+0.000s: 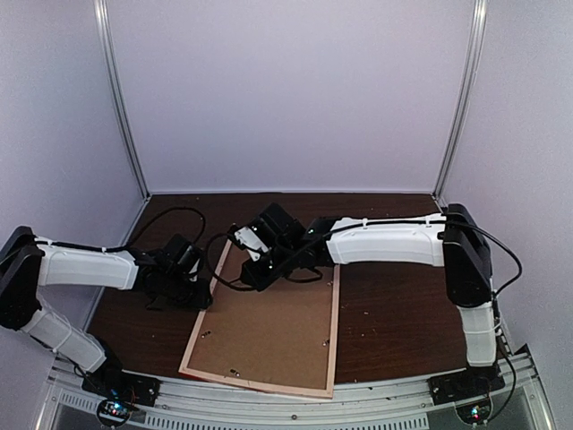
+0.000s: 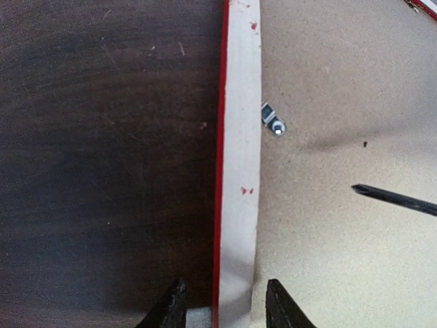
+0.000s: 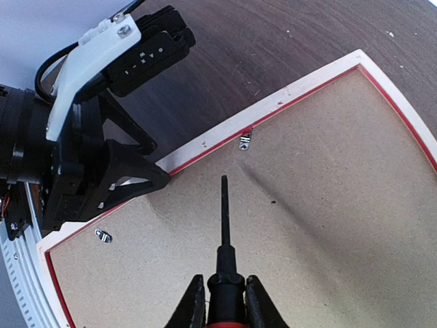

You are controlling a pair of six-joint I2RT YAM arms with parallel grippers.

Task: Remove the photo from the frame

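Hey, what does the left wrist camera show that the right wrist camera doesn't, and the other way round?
Left wrist only: the left gripper seen from its own side, its fingers apart, one on either side of the frame rim.
Right wrist only: the right gripper shut on the thin black tool, the left arm's wrist from outside, and two metal tabs rather than one.
Both: the frame's pale rim with its red edge, the brown backing board, the dark table and the tool's tip. Neither shows the photo.

A robot lab booth: bare white panel walls [image 1: 295,90], aluminium corner posts [image 1: 121,98], dark wooden table [image 1: 394,309], metal mounting rail [image 1: 269,408]
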